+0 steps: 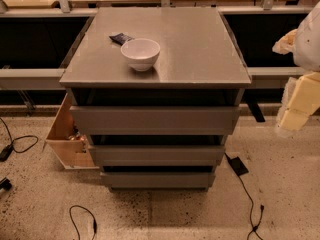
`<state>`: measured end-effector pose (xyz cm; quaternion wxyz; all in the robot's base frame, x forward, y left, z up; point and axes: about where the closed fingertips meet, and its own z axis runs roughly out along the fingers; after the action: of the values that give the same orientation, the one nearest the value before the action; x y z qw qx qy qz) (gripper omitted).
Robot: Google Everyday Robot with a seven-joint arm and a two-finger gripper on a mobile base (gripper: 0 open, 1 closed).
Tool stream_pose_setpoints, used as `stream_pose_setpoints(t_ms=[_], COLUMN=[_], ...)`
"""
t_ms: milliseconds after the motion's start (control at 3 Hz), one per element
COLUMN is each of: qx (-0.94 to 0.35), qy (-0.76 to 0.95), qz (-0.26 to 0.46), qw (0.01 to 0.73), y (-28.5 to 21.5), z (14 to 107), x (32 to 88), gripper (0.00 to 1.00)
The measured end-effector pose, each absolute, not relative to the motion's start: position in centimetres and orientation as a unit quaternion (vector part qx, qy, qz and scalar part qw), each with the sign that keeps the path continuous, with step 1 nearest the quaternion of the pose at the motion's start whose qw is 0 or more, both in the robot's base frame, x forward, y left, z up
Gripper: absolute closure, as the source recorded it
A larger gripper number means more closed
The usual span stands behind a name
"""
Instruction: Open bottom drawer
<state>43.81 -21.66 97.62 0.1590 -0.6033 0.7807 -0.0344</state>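
Note:
A grey cabinet [160,59] with three handleless drawers stands in the middle of the view. The bottom drawer [157,179] is the lowest and slimmest front, just above the floor. Only a dark gap shows above it, and none of its interior shows. The two taller drawer fronts [154,120] [156,155] sit above it. My gripper [299,103] shows as pale cream parts at the right edge. It hangs in the air to the right of the cabinet, apart from it, higher than the cabinet top.
A white bowl [140,53] and a dark packet [121,38] lie on the cabinet top. A light wooden box [67,134] leans at the cabinet's left side. Cables [82,219] and a black adapter [237,165] lie on the speckled floor. Shelving rails run behind.

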Motion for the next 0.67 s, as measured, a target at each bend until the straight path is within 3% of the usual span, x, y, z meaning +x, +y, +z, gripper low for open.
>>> stream_pose_setpoints(t_ms=[667], qx=[-0.610], qy=[0.775], qz=[-0.035], qw=[0.161], y=[-21.4], z=[93.9], x=[44.2], gripper=[0.00])
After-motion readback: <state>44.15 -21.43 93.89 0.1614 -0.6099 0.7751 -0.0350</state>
